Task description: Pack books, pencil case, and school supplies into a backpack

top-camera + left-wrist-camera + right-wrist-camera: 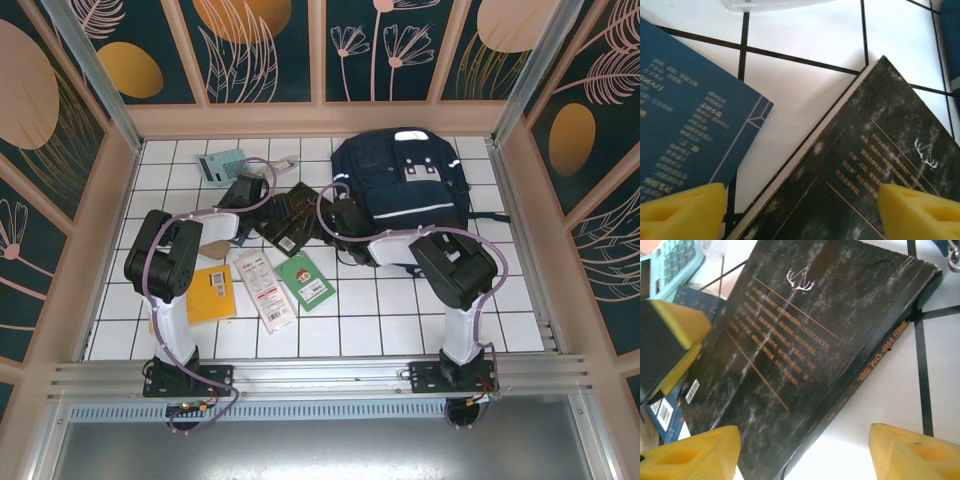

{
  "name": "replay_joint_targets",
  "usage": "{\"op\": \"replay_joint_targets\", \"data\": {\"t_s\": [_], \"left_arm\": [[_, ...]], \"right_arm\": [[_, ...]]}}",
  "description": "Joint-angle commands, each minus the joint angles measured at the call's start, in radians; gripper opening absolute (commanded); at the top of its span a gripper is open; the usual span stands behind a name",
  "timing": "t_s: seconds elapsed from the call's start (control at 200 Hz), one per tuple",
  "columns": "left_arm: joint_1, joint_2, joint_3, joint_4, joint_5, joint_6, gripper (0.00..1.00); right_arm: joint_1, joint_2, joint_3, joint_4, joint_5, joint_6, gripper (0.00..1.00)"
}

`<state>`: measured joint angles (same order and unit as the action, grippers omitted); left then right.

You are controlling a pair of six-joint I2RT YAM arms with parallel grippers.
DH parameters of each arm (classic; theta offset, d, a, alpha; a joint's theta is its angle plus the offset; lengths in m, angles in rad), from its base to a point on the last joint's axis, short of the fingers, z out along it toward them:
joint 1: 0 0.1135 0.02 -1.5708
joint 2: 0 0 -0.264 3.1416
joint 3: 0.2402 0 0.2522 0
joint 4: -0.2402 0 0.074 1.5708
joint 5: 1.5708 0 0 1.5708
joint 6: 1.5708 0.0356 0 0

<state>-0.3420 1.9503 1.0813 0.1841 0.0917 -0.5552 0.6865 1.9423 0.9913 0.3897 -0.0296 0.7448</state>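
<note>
The black book (292,218) lies back cover up on the white tiled surface (400,310), between the two arms and just left of the navy backpack (405,185), with the teal calculator (670,265) beyond it. It looks like a thin paperback: probably light, fairly stiff across its width but able to bow if lifted by one corner. Its printed cover is likely smooth enough to slide on the tiles. The spine with gold lettering faces the right gripper (802,452), whose yellow jaws stand spread to either side of the book's near corner, pinching nothing. In the left wrist view the left gripper (800,212) also hangs with its jaws spread. One tip is over the dark blue book (690,135) and the other over the black cover, and neither presses on anything that I can see. The side away from the spine seems to rest on the tiles, with a strip of white tile between it and the blue book. That edge, or the firm spine, looks the best place to grip. A jaw would have to slip under, since a flat book offers little edge from above.
</note>
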Motion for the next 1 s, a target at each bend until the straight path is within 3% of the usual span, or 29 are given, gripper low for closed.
{"op": "replay_joint_targets", "data": {"t_s": [0.0, 0.32, 0.45, 0.651, 0.896, 0.996], "left_arm": [[-0.003, -0.024, -0.069, -0.011, 0.125, -0.038, 0.74], [-0.015, -0.092, -0.180, 0.095, 0.271, -0.109, 0.72], [-0.034, -0.129, -0.193, 0.097, 0.280, -0.112, 0.70], [-0.035, -0.178, -0.190, -0.005, 0.106, -0.038, 0.70], [-0.055, -0.171, -0.170, -0.074, -0.015, -0.025, 0.69], [-0.079, -0.148, -0.147, -0.116, -0.051, -0.013, 0.63]], "right_arm": [[-0.027, 0.054, 0.060, 0.006, -0.038, 0.020, 0.69], [-0.075, 0.179, 0.266, -0.034, -0.134, -0.010, 0.67], [-0.097, 0.193, 0.316, -0.066, -0.161, -0.027, 0.67], [-0.095, 0.130, 0.287, -0.171, -0.070, -0.089, 0.67], [-0.080, 0.073, 0.225, -0.231, 0.034, -0.128, 0.67], [-0.076, 0.085, 0.226, -0.244, 0.036, -0.129, 0.67]]}}
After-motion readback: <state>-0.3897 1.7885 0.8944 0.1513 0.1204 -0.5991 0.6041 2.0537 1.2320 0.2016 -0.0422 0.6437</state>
